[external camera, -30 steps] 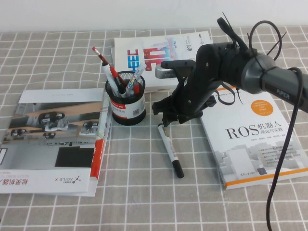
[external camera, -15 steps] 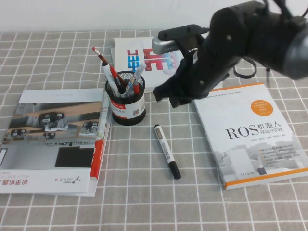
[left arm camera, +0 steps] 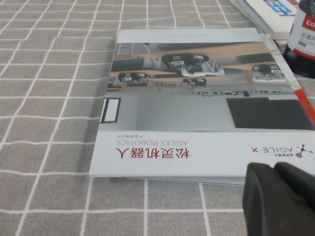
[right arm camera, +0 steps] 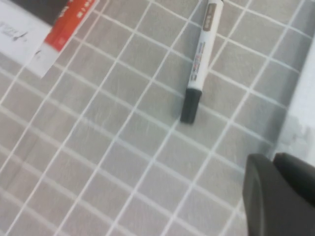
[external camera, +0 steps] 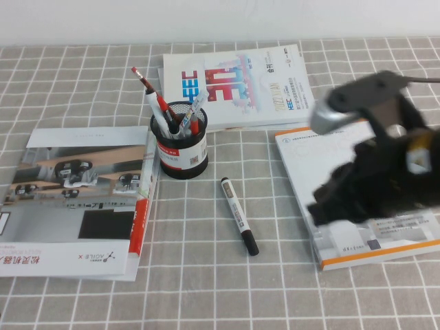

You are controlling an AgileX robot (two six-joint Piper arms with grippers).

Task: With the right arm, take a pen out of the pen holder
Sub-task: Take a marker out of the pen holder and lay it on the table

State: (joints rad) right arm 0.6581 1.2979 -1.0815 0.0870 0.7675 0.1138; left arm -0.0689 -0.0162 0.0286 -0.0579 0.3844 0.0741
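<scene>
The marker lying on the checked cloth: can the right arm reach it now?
Probably yes: nothing lies between the marker and the shut right gripper, hovering over the white book. The left gripper is parked near the booklet.

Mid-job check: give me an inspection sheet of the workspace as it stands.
Surface: checked cloth, flat.
Job's things: holder upright with pens; one marker lying on cloth beside it.
Clutter: booklet, magazine, ROS book.
Grippers: right gripper shut, empty, over book's edge near marker; left gripper shut, over booklet's edge.
Cables: thin one above right arm.
Surroundings: pale wall.
</scene>
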